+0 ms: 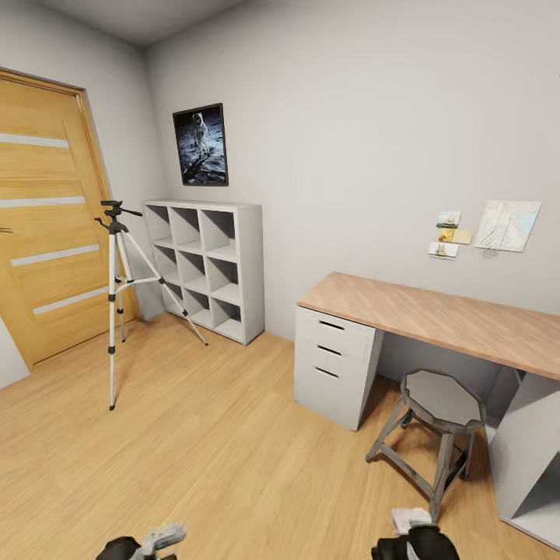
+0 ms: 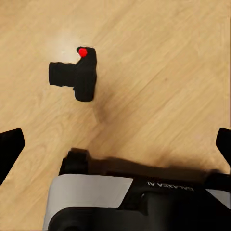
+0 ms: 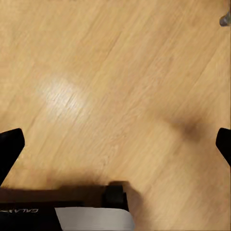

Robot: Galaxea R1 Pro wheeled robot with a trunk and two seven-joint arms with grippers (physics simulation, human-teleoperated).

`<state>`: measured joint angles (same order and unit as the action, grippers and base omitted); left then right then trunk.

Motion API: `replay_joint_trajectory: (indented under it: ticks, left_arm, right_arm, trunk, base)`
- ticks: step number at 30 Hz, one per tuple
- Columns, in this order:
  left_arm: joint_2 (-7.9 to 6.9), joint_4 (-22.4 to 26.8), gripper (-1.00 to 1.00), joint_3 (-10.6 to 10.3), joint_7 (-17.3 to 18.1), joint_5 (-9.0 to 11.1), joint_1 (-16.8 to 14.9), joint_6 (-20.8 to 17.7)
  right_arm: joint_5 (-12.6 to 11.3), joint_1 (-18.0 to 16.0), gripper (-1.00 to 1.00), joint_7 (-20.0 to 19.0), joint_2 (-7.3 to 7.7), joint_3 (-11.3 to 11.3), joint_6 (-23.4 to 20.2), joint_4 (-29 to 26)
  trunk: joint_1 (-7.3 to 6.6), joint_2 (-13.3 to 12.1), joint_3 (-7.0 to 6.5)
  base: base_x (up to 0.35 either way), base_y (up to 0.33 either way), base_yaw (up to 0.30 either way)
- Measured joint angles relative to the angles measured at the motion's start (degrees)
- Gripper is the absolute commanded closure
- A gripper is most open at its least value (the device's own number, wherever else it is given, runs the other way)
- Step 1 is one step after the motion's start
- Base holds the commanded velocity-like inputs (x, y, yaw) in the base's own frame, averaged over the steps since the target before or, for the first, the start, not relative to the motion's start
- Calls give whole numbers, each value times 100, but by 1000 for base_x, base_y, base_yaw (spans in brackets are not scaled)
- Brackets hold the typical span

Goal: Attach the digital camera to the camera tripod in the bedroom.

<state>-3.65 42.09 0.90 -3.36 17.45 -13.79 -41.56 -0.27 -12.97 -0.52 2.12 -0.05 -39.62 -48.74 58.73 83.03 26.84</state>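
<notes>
- Left gripper (image 2: pixel 115 144) hangs with jaws spread wide, holding nothing; the camera (image 2: pixel 77 74) lies on the floor (image 2: pixel 159 62) ahead of it, apart.
- Right gripper (image 3: pixel 115 144) likewise spread, over bare floor.
- Lower the left squarely over the body, not the lens.
- Tripod (image 1: pixel 117 288) stands well off, by the door (image 1: pixel 47 218).

Your arms: black-and-light-grey housings, white "GALAXEA AI" lettering, black fingertips (image 2: pixel 10 144) on the left end effector (image 2: pixel 115 149).
</notes>
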Motion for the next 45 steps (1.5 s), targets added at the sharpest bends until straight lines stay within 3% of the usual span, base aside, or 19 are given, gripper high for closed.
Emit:
replay_joint_trajectory:
  ticks: [1,2,7,11,21,32,45]
  left_arm:
    - [118,228,-100,16,-125,43,-634,-513]
    - [157,265,-100,17,-143,56,-1374,-577]
    - [603,806,-100,22,-197,140,-1974,-742]
    - [765,1000,-100,18,-193,144,-2088,-676]
    - [880,1265,-100,4,-223,193,-2138,-473]
    - [905,1170,-100,-16,-246,491,-2142,-458]
    - [1002,1022,-100,-44,-256,536,-2142,-460]
  right_arm:
    - [-47,-628,-100,2,-227,-2,-775,-322]
    - [-19,-1161,-100,3,-283,-3,-878,-372]
    - [-22,-1514,-100,-31,-432,-27,-1142,-755]
    - [-15,-1590,-100,-35,-481,-45,-1124,-989]
    - [-24,-1618,-100,-45,-513,-23,-1089,-1139]
    - [-35,-1618,-100,-49,-528,-12,-1076,-1060]
    - [-32,-1618,-100,-69,-535,-6,-1074,-967]
  trunk:
    - [0,1,4]
    - [-1,0,0]
    - [-1,1,1]
    - [0,1,2]
    - [1,1,2]
    - [0,1,2]
    - [0,1,2]
  base:
    - [0,0,0]
    - [0,0,0]
    - [0,0,0]
    - [0,0,0]
    - [-118,0,0]
    - [-36,0,0]
    - [-1,0,0]
